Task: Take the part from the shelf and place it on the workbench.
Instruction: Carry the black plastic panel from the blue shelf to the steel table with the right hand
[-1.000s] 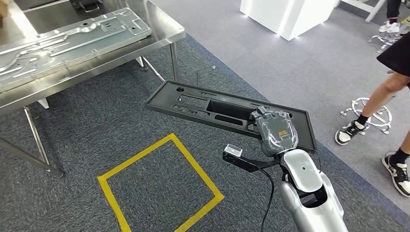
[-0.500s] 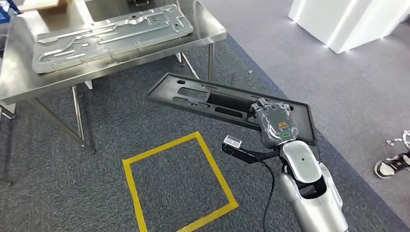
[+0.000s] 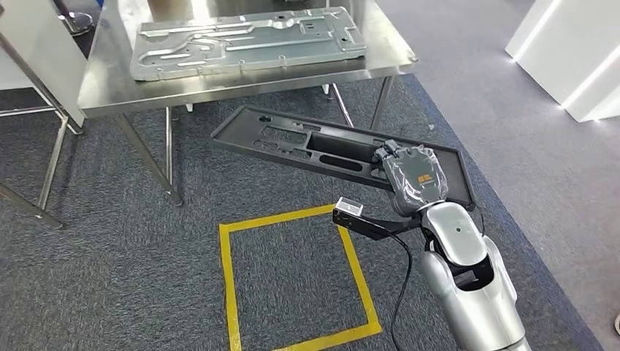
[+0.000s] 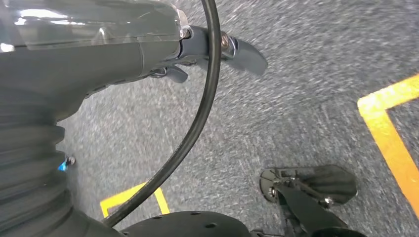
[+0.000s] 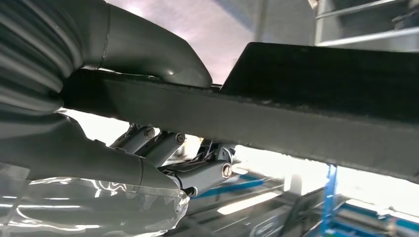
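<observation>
grey carpet (image 3: 110, 241) underfoot with a yellow taped square (image 3: 292, 278), steel workbench (image 3: 110, 88) ahead carrying a stamped silver panel (image 3: 248, 40). part (image 3: 307, 142) is a long flat black tray-like moulding with cut-out slots and a raised rim, matte, looks like plastic. it's in the air just short of the bench's near edge and lower than its top, tilted a little, not yet over the top. right hand (image 3: 413, 179) is clamped on the part's near end: thumb (image 5: 148, 49) over the top face, fingers (image 5: 197, 175) curled under the edge, seen clearly in the right wrist view. left hand (image 4: 123, 44) hangs over the carpet, fingers look loosely curled with nothing in them, but can't tell for sure from that angle. handling guess: light and fairly stiff, but long, and held from one end, so the far end has a lot of leverage and may droop or twist in the grip. smooth plastic could slip; a hold nearer the middle or a second hand would be steadier. bench top is smooth brushed metal, so it may slide on landing.
</observation>
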Motion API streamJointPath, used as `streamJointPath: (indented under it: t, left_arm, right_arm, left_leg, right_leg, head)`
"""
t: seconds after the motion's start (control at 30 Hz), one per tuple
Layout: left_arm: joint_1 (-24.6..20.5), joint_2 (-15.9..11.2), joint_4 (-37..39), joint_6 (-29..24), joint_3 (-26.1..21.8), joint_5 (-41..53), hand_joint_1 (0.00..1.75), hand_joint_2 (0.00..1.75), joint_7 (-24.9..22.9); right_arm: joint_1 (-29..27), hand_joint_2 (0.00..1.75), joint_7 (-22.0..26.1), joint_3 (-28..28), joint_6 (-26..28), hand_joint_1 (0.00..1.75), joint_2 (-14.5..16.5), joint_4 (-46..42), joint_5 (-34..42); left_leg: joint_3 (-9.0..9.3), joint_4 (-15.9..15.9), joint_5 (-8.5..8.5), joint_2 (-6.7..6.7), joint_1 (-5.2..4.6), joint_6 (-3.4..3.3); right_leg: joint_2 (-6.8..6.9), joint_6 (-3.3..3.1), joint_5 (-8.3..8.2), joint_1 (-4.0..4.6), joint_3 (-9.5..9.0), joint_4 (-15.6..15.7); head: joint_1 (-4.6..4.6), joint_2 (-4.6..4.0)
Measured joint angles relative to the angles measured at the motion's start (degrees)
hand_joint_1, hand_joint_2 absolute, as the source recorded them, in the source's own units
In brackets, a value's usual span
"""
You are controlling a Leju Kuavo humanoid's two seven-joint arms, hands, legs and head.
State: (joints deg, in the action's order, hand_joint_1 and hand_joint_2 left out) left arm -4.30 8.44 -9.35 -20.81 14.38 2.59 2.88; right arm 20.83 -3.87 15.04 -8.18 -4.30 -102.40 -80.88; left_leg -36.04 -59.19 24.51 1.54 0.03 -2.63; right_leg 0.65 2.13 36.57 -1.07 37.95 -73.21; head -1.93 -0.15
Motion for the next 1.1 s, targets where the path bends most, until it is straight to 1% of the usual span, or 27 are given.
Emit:
streamJointPath:
  t: [0.03,0.07,0.1,0.13,0.17,0.2,0.23,0.27,0.3,0.33,0.37,0.4,0.43,0.47,0.5,0.53,0.57,0.6,0.63,0.67,0.7,0.73,0.8,0.87,0.93,1.0,1.1]
  left_arm:
    - [0.1,0.0,0.0,0.0,0.0,0.0,0.0,1.75,-0.1]
    - [0.2,0.0,0.0,0.1,0.0,0.0,0.0,1.75,-0.2]
    - [0.2,0.1,0.0,0.1,0.0,-0.1,0.0,1.75,-0.3]
    - [0.3,0.2,0.0,0.1,0.0,-0.1,0.0,1.75,-0.3]
    - [0.3,0.3,0.0,0.1,0.0,-0.1,0.0,1.75,-0.3]
    - [0.2,0.4,0.0,0.2,0.0,-0.1,0.0,1.75,-0.3]
    - [0.2,0.4,0.0,0.2,0.0,-0.1,0.0,1.75,-0.3]
    - [0.2,0.5,0.0,0.2,0.0,-0.1,0.0,1.75,-0.3]
    - [0.3,0.5,0.0,0.2,0.0,-0.1,0.0,1.75,-0.3]
    - [0.3,0.4,0.0,0.2,0.0,-0.1,0.0,1.75,-0.4]
    - [0.3,0.4,0.0,0.2,0.0,-0.1,0.0,1.75,-0.4]
    - [0.3,0.4,0.0,0.2,0.0,-0.1,0.0,1.75,-0.4]
    - [0.3,0.4,0.0,0.2,0.0,-0.1,0.0,1.75,-0.4]
    - [0.3,0.3,0.0,0.2,0.0,-0.1,0.0,1.75,-0.4]
    - [0.3,0.2,0.0,0.3,0.0,-0.1,0.0,1.75,-0.3]
    - [0.2,0.2,0.0,0.3,0.0,-0.1,0.0,1.75,-0.3]
    - [0.2,0.1,0.0,0.3,-0.1,-0.1,0.0,1.75,-0.2]
    - [0.3,0.0,0.0,0.3,-0.1,0.0,0.0,1.75,-0.2]
    - [0.3,-0.1,0.0,0.3,-0.1,0.0,0.0,1.75,-0.1]
    - [0.3,-0.1,0.0,0.3,-0.1,0.0,0.0,1.75,-0.1]
    - [0.2,-0.1,0.0,0.3,-0.1,0.0,0.0,1.75,-0.1]
    - [0.2,-0.1,0.0,0.3,-0.1,0.1,0.0,1.75,-0.1]
    - [0.2,-0.1,0.0,0.5,-0.1,0.3,0.0,1.75,-0.1]
    - [0.3,0.0,0.0,0.7,-0.1,0.4,0.0,1.75,-0.2]
    - [0.4,0.0,0.0,1.0,-0.1,0.4,0.0,1.75,-0.2]
    - [0.4,0.0,0.0,1.2,-0.1,0.4,0.0,1.75,-0.3]
    - [0.3,0.0,0.0,1.5,-0.1,0.4,0.0,1.75,-0.3]
  right_arm:
    - [0.0,1.75,0.0,0.0,-0.2,1.75,-0.2,0.0,0.1]
    - [0.1,1.75,0.1,0.0,-0.4,1.75,-0.3,0.0,0.1]
    - [0.2,1.75,0.1,0.0,-0.5,1.75,-0.3,0.0,0.2]
    - [0.4,1.75,0.1,0.0,-0.5,1.75,-0.4,0.0,0.2]
    - [0.6,1.75,0.1,0.0,-0.6,1.75,-0.5,0.0,0.3]
    - [0.8,1.75,0.1,0.0,-0.7,1.75,-0.6,0.0,0.3]
    - [0.9,1.75,0.1,0.0,-0.7,1.75,-0.7,0.0,0.3]
    - [1.0,1.75,0.2,0.0,-0.8,1.75,-0.7,0.0,0.4]
    - [1.1,1.75,0.2,0.0,-0.8,1.75,-0.7,0.0,0.4]
    - [1.3,1.75,0.2,0.0,-0.9,1.75,-0.7,0.0,0.4]
    - [1.4,1.75,0.2,0.0,-1.0,1.75,-0.7,0.0,0.5]
    - [1.6,1.75,0.2,0.0,-1.0,1.75,-0.8,0.1,0.5]
    - [1.7,1.75,0.1,0.0,-1.1,1.75,-0.8,0.1,0.5]
    - [1.8,1.75,0.1,0.0,-1.2,1.75,-0.8,0.1,0.6]
    - [1.8,1.75,0.1,0.0,-1.3,1.75,-0.8,0.1,0.7]
    - [1.8,1.75,0.2,0.0,-1.5,1.75,-0.8,0.2,0.7]
    - [1.8,1.75,0.2,0.0,-1.6,1.75,-0.8,0.2,0.8]
    - [1.8,1.75,0.3,0.0,-1.7,1.75,-0.9,0.2,0.8]
    - [1.9,1.75,0.3,0.0,-1.7,1.75,-0.9,0.2,0.9]
    - [1.9,1.75,0.3,0.0,-1.8,1.75,-0.9,0.2,0.9]
    - [2.0,1.75,0.2,0.0,-1.8,1.75,-1.0,0.2,1.0]
    - [2.1,1.75,0.2,0.0,-1.8,1.75,-1.1,0.2,1.0]
    - [2.3,1.75,0.3,0.1,-1.8,1.75,-1.2,0.2,1.1]
    - [2.6,1.75,0.3,0.1,-1.9,1.75,-1.4,0.2,1.1]
    - [3.0,1.75,0.3,0.1,-2.1,1.75,-1.6,0.2,1.2]
    - [3.4,1.75,0.3,0.1,-2.2,1.75,-1.7,0.2,1.2]
    - [3.9,1.75,0.3,0.1,-2.3,1.75,-1.9,0.2,1.2]
  left_leg:
    - [0.11,0.0,0.03,0.96,-0.15,-0.05]
    - [0.28,0.0,0.04,1.93,-0.29,-0.07]
    - [0.47,0.0,0.07,2.81,-0.4,-0.07]
    - [0.56,0.0,0.09,3.59,-0.4,-0.05]
    - [0.49,-0.1,0.08,4.32,-0.39,0.06]
    - [0.26,-0.1,0.02,4.98,-0.22,0.28]
    - [-0.03,-0.1,-0.06,5.65,0.04,0.57]
    - [-0.24,0.0,-0.2,6.4,0.22,0.98]
    - [-0.35,0.1,-0.25,7.03,0.33,1.36]
    - [-0.41,-0.1,-0.05,6.63,0.18,1.69]
    - [-0.85,-1.2,0.69,5.32,0.0,2.03]
    - [-1.85,-3.5,1.99,3.45,-0.11,2.33]
    - [-3.38,-6.8,3.65,1.36,-0.05,2.65]
    - [-5.22,-10.5,5.25,0.11,0.18,2.99]
    - [-6.71,-13.4,6.19,-0.44,0.41,3.31]
    - [-7.36,-14.6,6.17,-0.71,0.62,3.6]
    - [-6.81,-13.5,5.1,-0.98,0.79,3.86]
    - [-5.2,-10.4,3.31,-1.5,0.91,4.04]
    - [-3.13,-6.4,1.74,-2.63,0.91,4.15]
    - [-1.33,-3.0,0.58,-3.55,0.79,4.02]
    - [-0.23,-0.9,0.04,-4.13,0.66,3.71]
    - [0.12,0.0,0.11,-4.36,0.49,3.31]
    - [0.05,-0.1,0.0,-3.47,0.37,2.52]
    - [0.17,0.1,-0.14,-3.14,0.36,2.32]
    - [0.27,0.2,-0.16,-3.08,0.35,2.3]
    - [0.28,0.2,-0.04,-3.07,0.21,2.12]
    - [0.28,0.2,0.08,-3.14,0.06,1.89]
  right_leg:
    - [-0.12,-0.24,-0.72,0.12,1.09,-0.9]
    - [-0.33,-0.6,-2.59,0.26,1.12,0.4]
    - [-0.91,-1.08,-5.22,0.42,0.14,3.7]
    - [-2.42,-1.68,-7.5,0.5,-1.23,7.5]
    - [-4.04,-2.15,-9.15,0.5,-2.43,11.0]
    - [-5.32,-2.42,-9.97,0.56,-3.2,13.2]
    - [-6.11,-2.54,-10.02,0.62,-3.51,14.3]
    - [-5.78,-2.48,-10.06,0.73,-3.63,14.7]
    - [-5.03,-2.46,-10.12,0.57,-3.9,15.1]
    - [-4.28,-2.54,-10.23,0.39,-4.33,15.7]
    - [-3.4,-2.69,-10.34,0.17,-4.83,16.2]
    - [-2.5,-2.83,-10.4,-0.03,-5.27,16.6]
    - [-1.66,-2.96,-10.32,0.08,-5.56,16.7]
    - [-0.76,-3.03,-10.21,0.11,-5.7,16.7]
    - [0.11,-3.0,-10.06,0.13,-5.76,16.7]
    - [0.96,-2.92,-9.89,0.1,-5.81,16.6]
    - [1.78,-2.76,-9.69,0.02,-5.85,16.4]
    - [2.54,-2.56,-9.42,-0.08,-5.92,16.2]
    - [3.25,-2.27,-9.1,-0.12,-6.01,15.9]
    - [3.86,-1.93,-8.78,-0.04,-6.04,15.6]
    - [4.29,-1.59,-8.53,0.09,-6.07,15.4]
    - [4.66,-1.28,-8.37,0.24,-6.1,15.3]
    - [5.15,-0.79,-8.2,0.3,-6.25,15.4]
    - [5.33,-1.43,-8.1,0.28,-6.47,15.5]
    - [5.27,-2.44,-8.14,0.3,-6.63,15.7]
    - [5.25,-2.53,-8.25,0.23,-6.74,15.8]
    - [5.19,-2.23,-8.45,0.12,-6.78,16.1]
  head:
    - [-0.01,0.0]
    - [-0.01,0.0]
    - [-0.01,0.0]
    - [-0.01,0.0]
    - [0.0,0.0]
    - [0.01,0.0]
    - [0.03,0.0]
    - [0.04,0.0]
    - [0.04,0.0]
    - [0.04,0.0]
    - [0.03,0.0]
    - [0.03,0.0]
    - [0.03,0.0]
    - [0.03,0.0]
    - [0.02,0.0]
    - [0.02,0.0]
    - [0.02,0.0]
    - [0.02,0.0]
    - [0.02,0.0]
    - [0.02,0.0]
    - [0.02,0.0]
    - [0.03,0.0]
    - [0.02,0.0]
    - [0.03,0.0]
    - [0.04,0.0]
    - [0.04,0.0]
    - [0.05,0.0]
